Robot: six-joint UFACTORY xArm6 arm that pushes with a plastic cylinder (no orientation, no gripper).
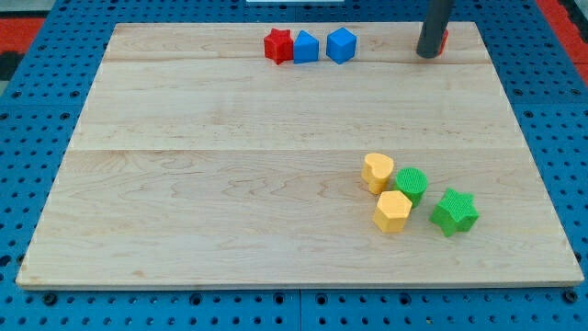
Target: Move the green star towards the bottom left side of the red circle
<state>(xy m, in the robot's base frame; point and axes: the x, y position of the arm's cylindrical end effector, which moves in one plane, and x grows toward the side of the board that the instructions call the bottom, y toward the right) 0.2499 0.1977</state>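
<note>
Take the wooden board (230, 184) as your landmark: it is lying flat and filling most of the view, with a blue pegboard surface (28, 92) showing around its edges. Starting nearest the board's left, you are seeing a row of three blocks sitting along the board's top edge, around its middle: a red star-like block (277, 45), a blue block (306, 47) touching it on the view's right, and a second blue block (341, 44) just beside that one. Moving rightward, you are looking at a cluster sitting in the board's lower right part: a yellow block (377, 172) at its upper left, a yellow hexagon-like block (392, 211) below it, and a green round block (412, 185) nestling between them on the view's right, touching or nearly touching both. The green star (454, 211) is resting just to the right of that cluster, near the board's bottom right area and well apart from the top edge. Further right along the board's top edge, the dark rod is standing upright, and my tip (427, 55) is pressing down at the board's top right. It is carrying nothing, being a plain rod. A sliver of red, the red circle (444, 39), is peeking out from behind the rod on its right side, mostly hidden.
</note>
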